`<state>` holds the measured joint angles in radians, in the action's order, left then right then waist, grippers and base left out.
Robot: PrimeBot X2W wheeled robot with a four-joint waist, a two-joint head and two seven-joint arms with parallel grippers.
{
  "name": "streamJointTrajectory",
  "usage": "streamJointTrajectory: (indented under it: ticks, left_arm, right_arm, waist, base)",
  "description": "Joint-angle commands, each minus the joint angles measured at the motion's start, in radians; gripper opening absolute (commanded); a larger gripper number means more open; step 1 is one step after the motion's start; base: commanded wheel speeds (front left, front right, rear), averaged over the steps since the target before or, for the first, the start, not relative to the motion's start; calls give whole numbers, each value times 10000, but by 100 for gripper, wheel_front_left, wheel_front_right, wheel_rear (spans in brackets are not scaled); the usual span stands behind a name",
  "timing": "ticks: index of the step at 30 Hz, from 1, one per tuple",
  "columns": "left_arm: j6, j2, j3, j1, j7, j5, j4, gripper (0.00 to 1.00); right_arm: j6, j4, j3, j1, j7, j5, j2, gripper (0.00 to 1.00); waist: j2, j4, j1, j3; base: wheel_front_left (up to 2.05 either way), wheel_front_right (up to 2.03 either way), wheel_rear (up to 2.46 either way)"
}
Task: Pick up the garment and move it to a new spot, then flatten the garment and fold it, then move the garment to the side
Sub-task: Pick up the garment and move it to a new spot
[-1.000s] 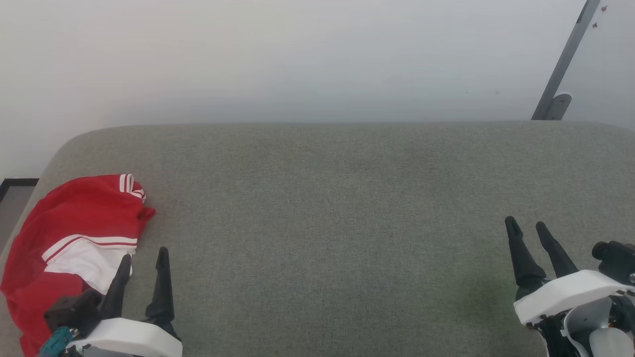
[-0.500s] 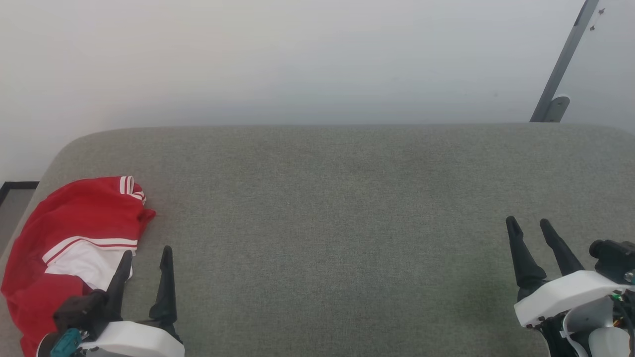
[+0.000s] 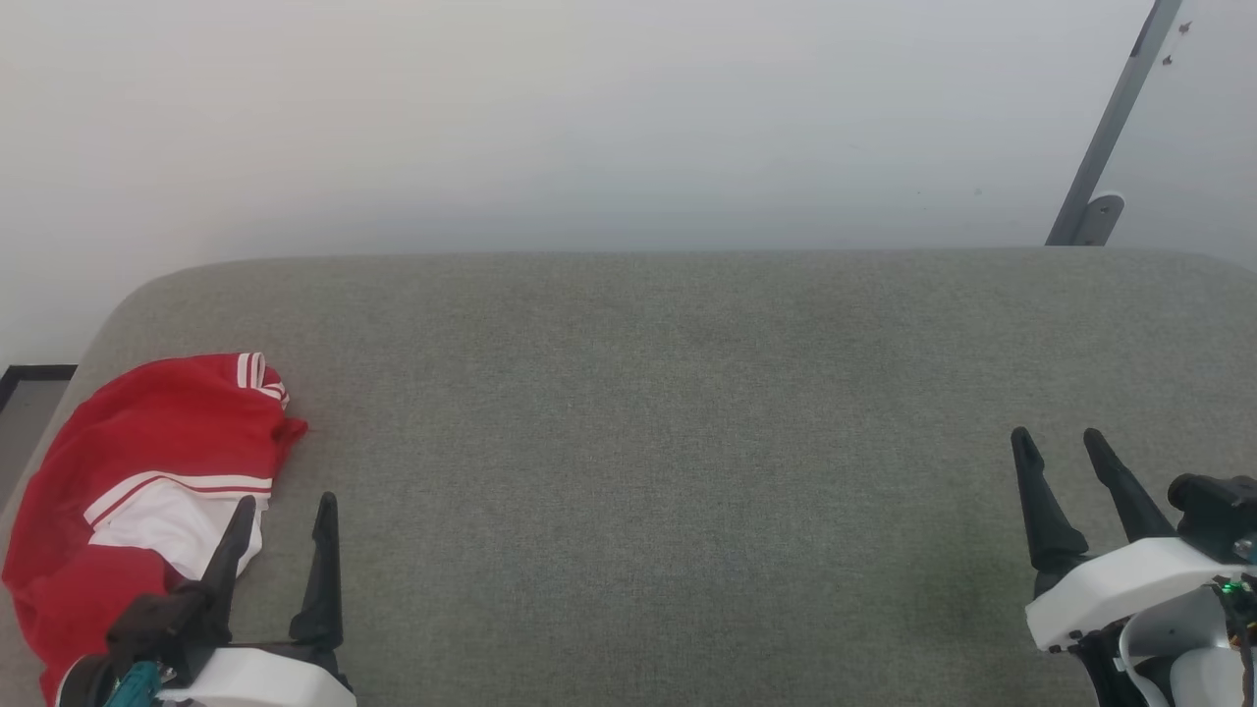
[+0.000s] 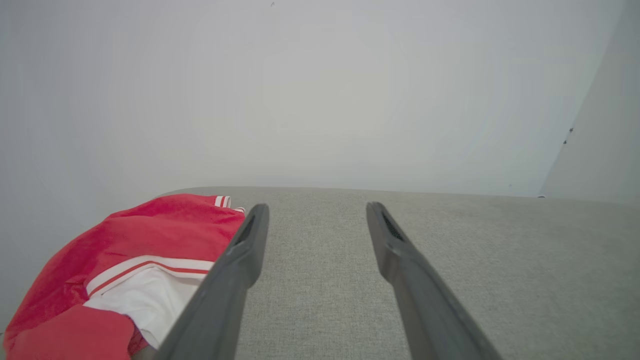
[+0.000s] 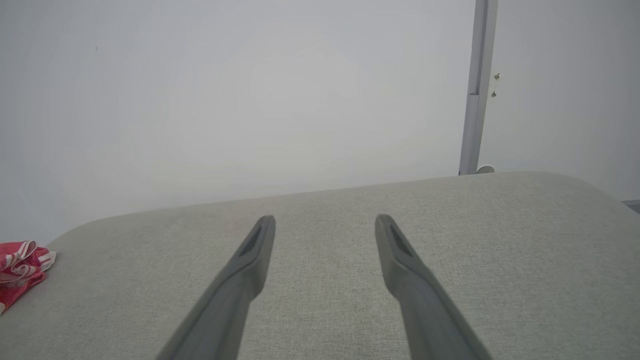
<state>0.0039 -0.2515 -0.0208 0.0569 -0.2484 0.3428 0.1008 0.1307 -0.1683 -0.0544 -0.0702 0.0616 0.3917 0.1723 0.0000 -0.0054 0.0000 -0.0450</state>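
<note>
Pick-up not begun: your left gripper [image 3: 286, 501] gapes empty just beside the garment [image 3: 147, 462], your right gripper [image 3: 1058, 434] likewise, well apart from it; next, reach onto the garment and pinch.

No legible text anywhere.

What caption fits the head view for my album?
Crumpled red-and-white garment lies at the left end of the grey cushion, beside the open left gripper.

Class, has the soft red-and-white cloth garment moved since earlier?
No. The red garment stays at the left end of the grey cushion; the camera shifted.
</note>
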Motion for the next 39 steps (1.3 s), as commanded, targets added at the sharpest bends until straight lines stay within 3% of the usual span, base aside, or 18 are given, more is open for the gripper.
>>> streamJointTrajectory:
  ticks: [1,24,39]
  left_arm:
    - [-44,-71,34,79,-106,-227,-48,100]
    - [-412,-215,510,-186,-184,-146,259,100]
    - [-51,-508,1059,-281,-12,145,547,100]
  right_arm:
    - [0,61,-8,44,73,-171,46,100]
    - [0,243,-54,190,39,-527,86,100]
    - [0,66,931,-141,-38,-305,120,100]
  waist:
    - [0,-2,0,-8]
    - [0,480,0,-6]
    - [0,2201,0,-339]
  base:
    - [0,0,0]
    - [0,0,0]
    - [0,0,0]
